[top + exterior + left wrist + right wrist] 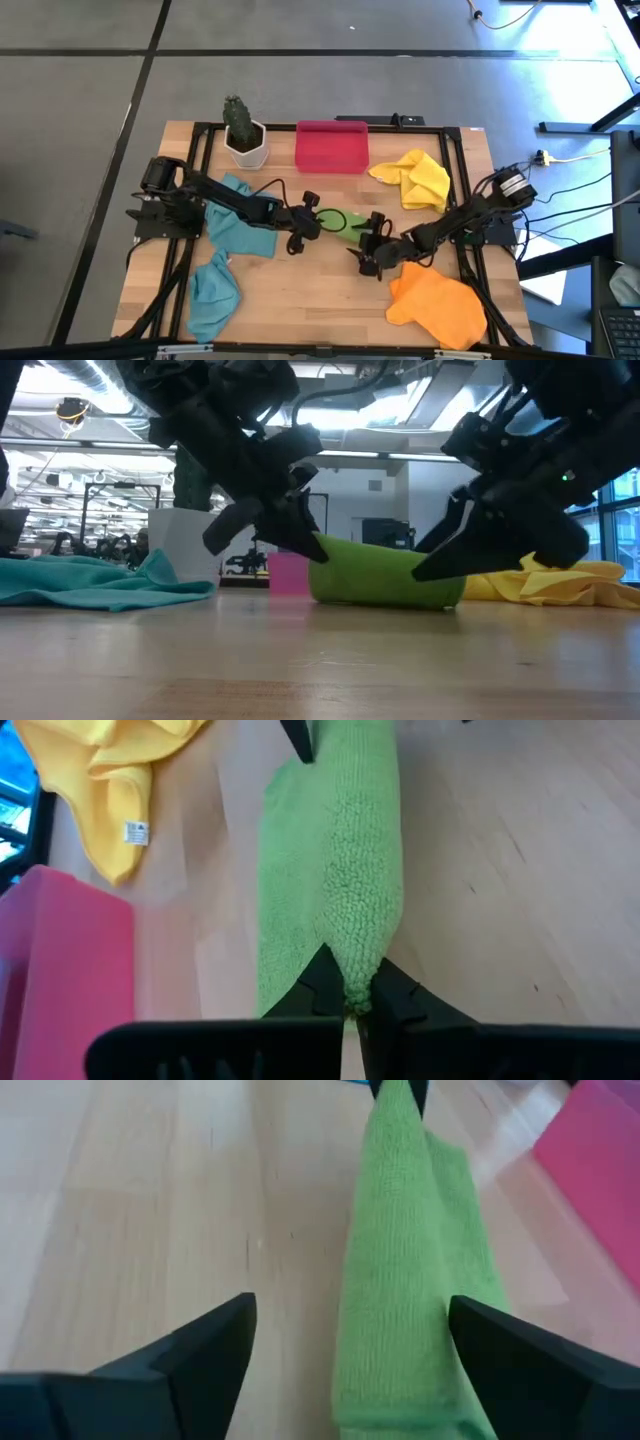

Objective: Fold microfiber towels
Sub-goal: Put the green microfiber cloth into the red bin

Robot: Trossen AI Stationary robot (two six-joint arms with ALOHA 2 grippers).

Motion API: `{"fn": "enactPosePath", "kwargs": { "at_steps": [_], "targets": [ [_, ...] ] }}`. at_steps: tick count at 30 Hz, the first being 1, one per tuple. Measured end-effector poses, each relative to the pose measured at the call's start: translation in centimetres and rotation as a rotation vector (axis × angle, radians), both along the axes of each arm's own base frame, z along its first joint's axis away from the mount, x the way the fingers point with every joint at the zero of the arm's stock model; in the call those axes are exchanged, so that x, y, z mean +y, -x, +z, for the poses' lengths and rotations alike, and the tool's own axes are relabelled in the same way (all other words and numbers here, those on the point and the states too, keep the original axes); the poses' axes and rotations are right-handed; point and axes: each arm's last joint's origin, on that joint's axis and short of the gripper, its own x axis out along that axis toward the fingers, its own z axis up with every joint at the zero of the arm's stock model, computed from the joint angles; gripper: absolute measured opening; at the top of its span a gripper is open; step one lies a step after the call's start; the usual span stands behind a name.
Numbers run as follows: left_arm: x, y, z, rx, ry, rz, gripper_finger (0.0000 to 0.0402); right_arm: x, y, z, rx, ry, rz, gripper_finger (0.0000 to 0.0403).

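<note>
**Pinching one end of the nubby green cloth**

Gripping the lime green towel by its end, my left gripper has its fingers closed tight on a gathered tip of looped, fuzzy pile. The cloth lies as a long narrow band on the pale wooden table, mid-table between my two arms. My right gripper sits at the other end with its fingers spread wide, holding nothing; the cloth lies between them, close to one finger.

Around me: a smooth, rigid red tray just beyond the towel, a rumpled yellow towel beside it, a white pot with a cactus at the far left. A crumpled teal towel lies under my left arm, a second teal one nearer the front edge. An orange towel lies at the front right.

Bare wood stretches along the front, between the second teal towel and the orange one.
</note>
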Motion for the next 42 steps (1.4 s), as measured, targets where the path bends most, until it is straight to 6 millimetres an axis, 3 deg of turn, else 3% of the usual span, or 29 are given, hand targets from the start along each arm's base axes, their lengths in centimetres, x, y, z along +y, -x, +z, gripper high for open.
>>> {"fn": "enactPosePath", "kwargs": {
  "at_steps": [6,10,24,28,35,42],
  "targets": [
    [0.0,0.1,-0.1,0.018,0.008,-0.001,0.0,0.0,-1.2,-0.2,0.124,0.125,-0.055,0.0313],
    [0.0,0.2,-0.2,0.03,0.011,0.003,0.0,-0.1,-1.5,0.2,0.19,0.136,-0.089,0.0278],
    [0.0,0.3,0.1,0.028,0.017,0.01,0.0,-0.4,-1.7,0.4,0.235,0.088,-0.084,0.0018],
    [0.5,0.7,1.1,0.016,0.019,0.025,0.0,-1.6,-2.0,1.3,0.215,0.075,-0.115,0.002],
    [2.1,1.8,4.7,-0.058,-0.031,0.064,0.0,-4.9,-2.0,5.7,0.137,0.121,-0.15,0.0012],
    [6.6,3.5,9.0,-0.177,-0.136,0.172,0.0,-10.2,-1.3,11.0,0.049,0.216,-0.216,0.0012]
  ]
}}
